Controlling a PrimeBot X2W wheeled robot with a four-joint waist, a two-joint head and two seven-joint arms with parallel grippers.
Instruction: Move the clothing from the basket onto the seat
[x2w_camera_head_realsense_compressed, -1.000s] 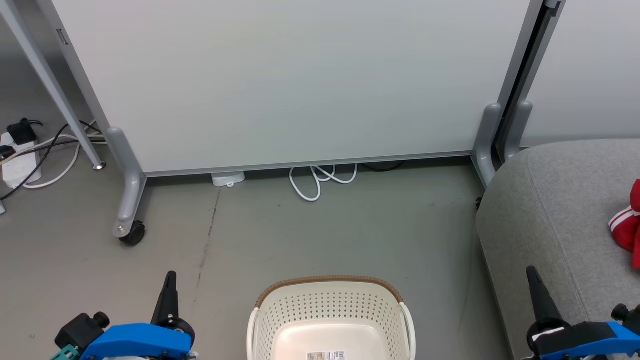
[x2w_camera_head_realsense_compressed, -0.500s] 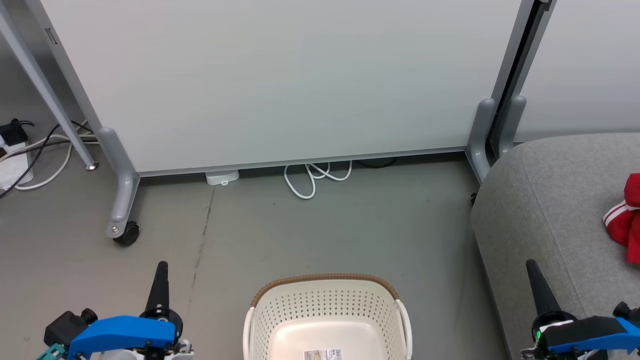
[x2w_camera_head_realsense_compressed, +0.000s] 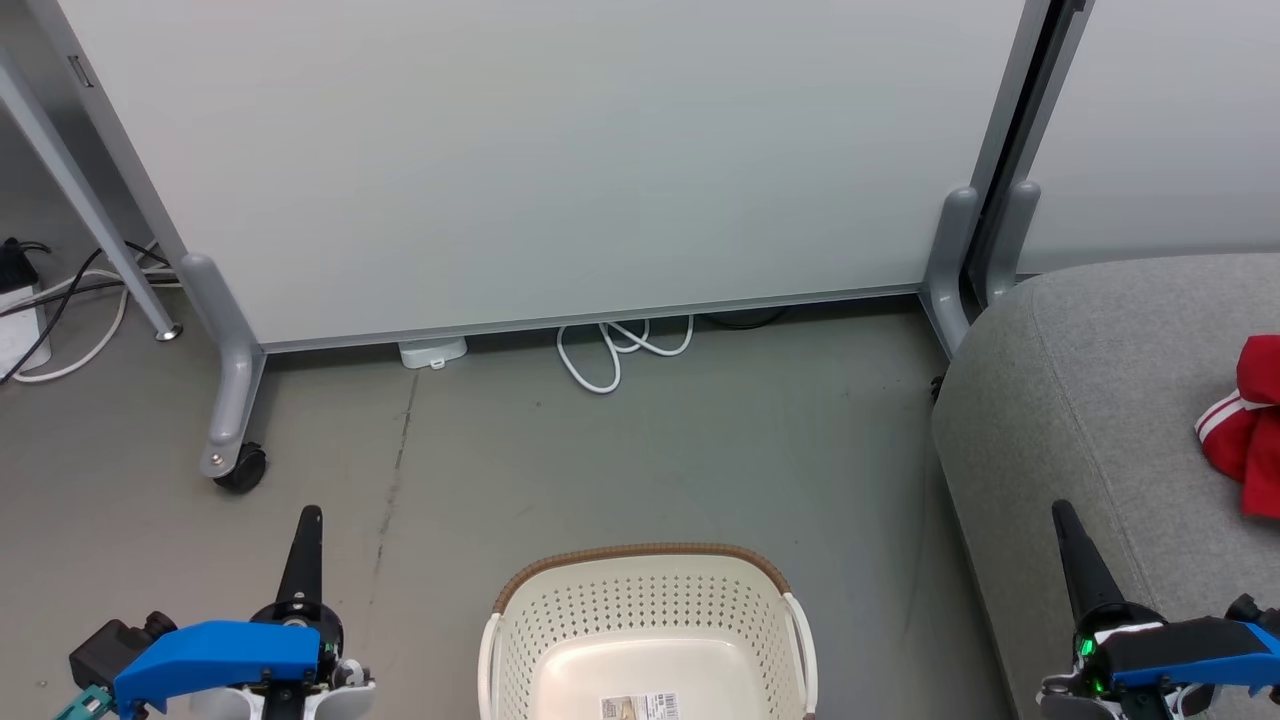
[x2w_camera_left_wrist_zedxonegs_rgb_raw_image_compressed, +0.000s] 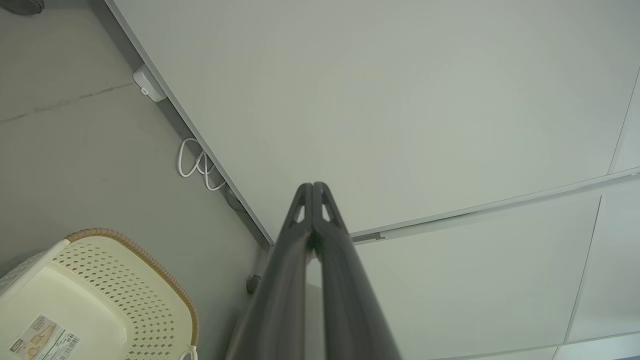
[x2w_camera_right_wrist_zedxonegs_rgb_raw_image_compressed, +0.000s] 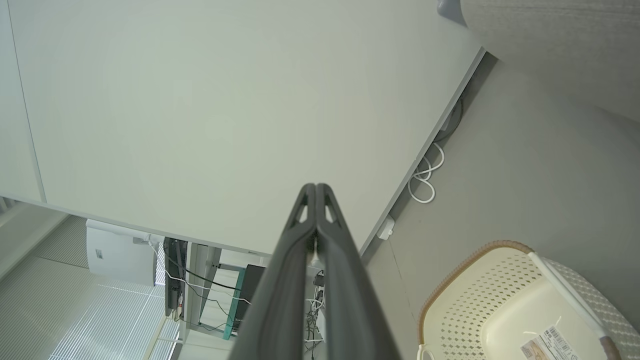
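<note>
My camera and both arms shifted; left pincer (x2w_camera_head_realsense_compressed: 309, 514) and right pincer (x2w_camera_head_realsense_compressed: 1060, 510) are pinched together, empty. Red clothing (x2w_camera_head_realsense_compressed: 1245, 440) lies atop the seat (x2w_camera_head_realsense_compressed: 1080, 400); the basket (x2w_camera_head_realsense_compressed: 640, 552) looks bare, but quitting now could strand a garment in its cropped near end

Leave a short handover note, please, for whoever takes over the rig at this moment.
Left gripper: shut, holding nothing. Right gripper: shut, holding nothing.
Basket stands on the floor between them; the part in view holds just its barcode label.
Red clothing lies on the seat, cut off by the picture's edge.
Left: check that both garments are there; if so, the job looks done.
</note>
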